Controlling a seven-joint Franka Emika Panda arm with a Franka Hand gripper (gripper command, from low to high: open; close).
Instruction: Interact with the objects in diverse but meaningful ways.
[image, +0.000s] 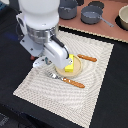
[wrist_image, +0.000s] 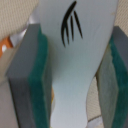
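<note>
Green-padded tool (wrist_image: 75, 70) flanks a smooth, pale scoop (wrist_image: 85, 25) — flat, curved, dark-slotted.

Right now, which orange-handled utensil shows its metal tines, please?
The fork at the plate's near edge; the other utensil shows only its handle.

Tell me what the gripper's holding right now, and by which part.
The gripper appears to clamp a white scoop-like piece by its narrow neck, below the slotted wide end, between the green pads.
</note>
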